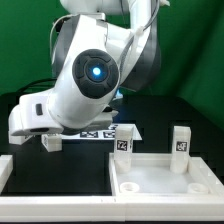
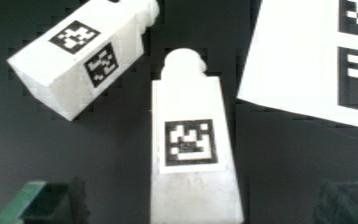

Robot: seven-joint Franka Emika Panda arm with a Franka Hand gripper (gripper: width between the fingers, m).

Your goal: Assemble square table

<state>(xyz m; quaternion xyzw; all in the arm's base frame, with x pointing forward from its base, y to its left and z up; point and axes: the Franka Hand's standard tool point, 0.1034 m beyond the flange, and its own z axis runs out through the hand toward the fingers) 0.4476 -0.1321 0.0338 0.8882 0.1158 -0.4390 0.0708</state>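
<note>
White plastic stands out against the black worktop. The arm is the largest thing here, bent low toward the exterior view's left. Next comes the square table slab, lying recessed side up at the exterior view's right. One upright leg and a second upright leg stand at its far rim; I cannot tell whether they are seated in it. The marker board lies flat beyond.

The wrist view shows a loose leg lying flat right under the jaws. They stand wide open and empty, with a dark fingertip on either side. Its long axis runs crosswise to the closing line, so I judge a straight descent would pinch its narrow width. A tilted leg lies just beside it, apart.
</note>
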